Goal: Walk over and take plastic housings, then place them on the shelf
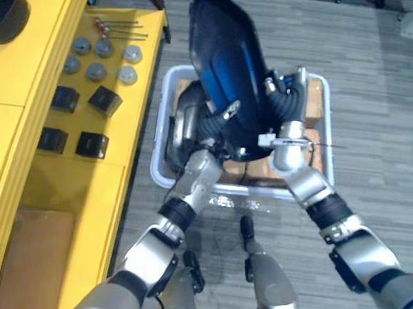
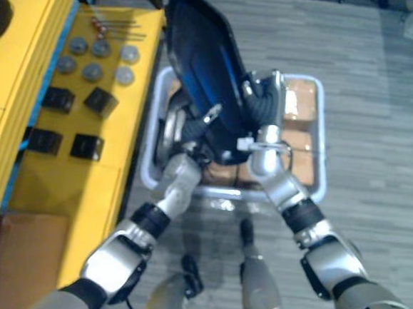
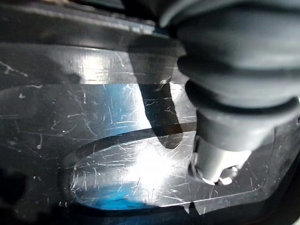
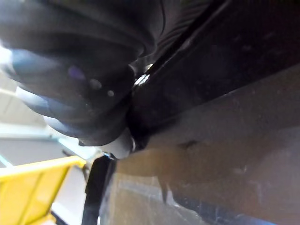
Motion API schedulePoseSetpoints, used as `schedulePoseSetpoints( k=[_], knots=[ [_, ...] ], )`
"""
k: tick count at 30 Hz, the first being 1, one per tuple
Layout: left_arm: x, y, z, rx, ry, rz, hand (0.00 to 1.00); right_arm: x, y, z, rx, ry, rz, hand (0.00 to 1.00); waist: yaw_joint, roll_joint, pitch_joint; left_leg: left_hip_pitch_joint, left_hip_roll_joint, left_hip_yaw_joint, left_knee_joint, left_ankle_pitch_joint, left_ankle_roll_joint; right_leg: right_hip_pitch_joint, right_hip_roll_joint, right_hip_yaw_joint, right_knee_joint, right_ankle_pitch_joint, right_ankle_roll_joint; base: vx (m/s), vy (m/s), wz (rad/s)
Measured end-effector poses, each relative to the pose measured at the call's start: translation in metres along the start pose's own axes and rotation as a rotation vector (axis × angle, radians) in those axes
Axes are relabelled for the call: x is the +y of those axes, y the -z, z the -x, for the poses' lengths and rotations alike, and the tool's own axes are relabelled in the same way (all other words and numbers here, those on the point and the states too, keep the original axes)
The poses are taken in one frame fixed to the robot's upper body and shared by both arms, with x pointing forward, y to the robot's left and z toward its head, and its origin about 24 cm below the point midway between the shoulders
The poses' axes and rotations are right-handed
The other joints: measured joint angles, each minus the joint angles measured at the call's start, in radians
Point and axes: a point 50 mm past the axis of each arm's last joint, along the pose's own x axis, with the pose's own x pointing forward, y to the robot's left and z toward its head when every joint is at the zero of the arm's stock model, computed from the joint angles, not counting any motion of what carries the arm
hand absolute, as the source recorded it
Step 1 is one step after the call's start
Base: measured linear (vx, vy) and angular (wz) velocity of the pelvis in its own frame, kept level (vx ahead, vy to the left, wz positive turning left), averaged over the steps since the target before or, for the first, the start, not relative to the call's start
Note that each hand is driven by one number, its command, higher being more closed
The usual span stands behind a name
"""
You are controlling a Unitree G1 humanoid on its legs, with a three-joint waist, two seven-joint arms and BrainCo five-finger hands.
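left hand [image 1: 229, 110] pinches the upright plastic housing [image 1: 227, 52] above the grey bin [image 1: 159, 147]; right hand [image 1: 288, 106] braces its edge, fingers visible.

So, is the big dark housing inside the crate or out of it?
Mostly out: the housing stands on end, rising over the crate rim, left hand and right hand at its sides.

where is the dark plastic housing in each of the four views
Left eye view: plastic housing at top centre, on end over the white bin.
Right eye view: top centre, slightly further left.
Left wrist view: the glossy scratched surface.
Right wrist view: the dark slanted panel.
Shared landmark: yellow shelf, left in both eye views, a corner in the right wrist view.
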Motion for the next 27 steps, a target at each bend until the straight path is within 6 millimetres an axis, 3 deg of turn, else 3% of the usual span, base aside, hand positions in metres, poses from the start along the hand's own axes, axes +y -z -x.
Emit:
schedulePoseSetpoints(
  k=[3,4,8,12,17,20,23,27],
  knots=[
    [0.0,0.0,0.0,-0.008,0.002,-0.005,1.0,0.0,0.0,0.0,-0.002,0.0,-0.001,1.0,-0.001,-0.003,0.001,0.0,0.0,0.0,0.0,0.0,0.0,0.001,0.0,0.001,-0.001,0.0,0.0,0.0,0.0,0.0],
    [0.0,-0.001,0.0,-0.015,0.003,-0.015,1.0,0.0,0.0,0.0,-0.003,0.0,-0.001,0.0,-0.002,-0.003,0.001,0.0,0.0,0.0,0.0,0.0,0.0,0.001,0.0,0.001,-0.001,0.0,0.0,0.0,0.0,0.0],
    [0.003,0.0,0.004,-0.049,-0.004,-0.091,1.0,-0.001,0.004,0.005,0.015,-0.005,0.004,0.0,-0.002,-0.003,0.001,0.015,-0.001,0.001,-0.006,0.0,0.0,0.016,0.001,0.0,-0.011,0.0,0.0,0.0,0.0,0.0],
    [0.01,-0.012,0.008,-0.154,-0.045,-0.326,1.0,-0.001,0.017,0.017,0.092,-0.032,0.027,0.0,-0.005,-0.011,-0.003,0.021,0.0,0.0,-0.009,0.0,-0.001,0.026,0.001,-0.003,-0.019,0.0,0.0,0.0,0.0,0.0],
    [0.019,-0.015,0.02,-0.266,-0.126,-0.631,1.0,0.002,0.04,0.05,0.221,-0.102,0.066,0.0,0.002,-0.015,-0.009,0.059,-0.001,-0.001,-0.027,0.002,-0.003,0.063,0.003,-0.007,-0.03,0.0,0.0,0.01,0.002,0.01],
    [0.027,-0.017,0.03,-0.346,-0.186,-0.779,1.0,0.004,0.052,0.073,0.307,-0.159,0.051,0.0,0.006,-0.033,-0.035,0.061,-0.001,-0.001,-0.028,0.002,-0.003,0.064,0.004,-0.008,-0.03,0.0,0.0,0.0,0.0,0.0],
    [0.037,-0.008,0.045,-0.364,-0.248,-0.847,1.0,0.005,0.061,0.097,0.372,-0.198,0.052,0.0,0.008,-0.038,-0.085,0.068,0.001,-0.003,-0.03,0.002,-0.003,0.073,0.004,-0.012,-0.03,-0.001,-0.001,0.01,0.002,0.02],
    [0.055,0.022,0.068,-0.304,-0.339,-0.945,1.0,-0.003,0.072,0.129,0.452,-0.225,0.057,0.0,0.032,-0.038,-0.17,0.105,0.003,-0.019,-0.045,0.002,-0.003,0.116,0.007,-0.034,-0.031,-0.013,-0.011,0.01,-0.005,0.12]
  ],
)
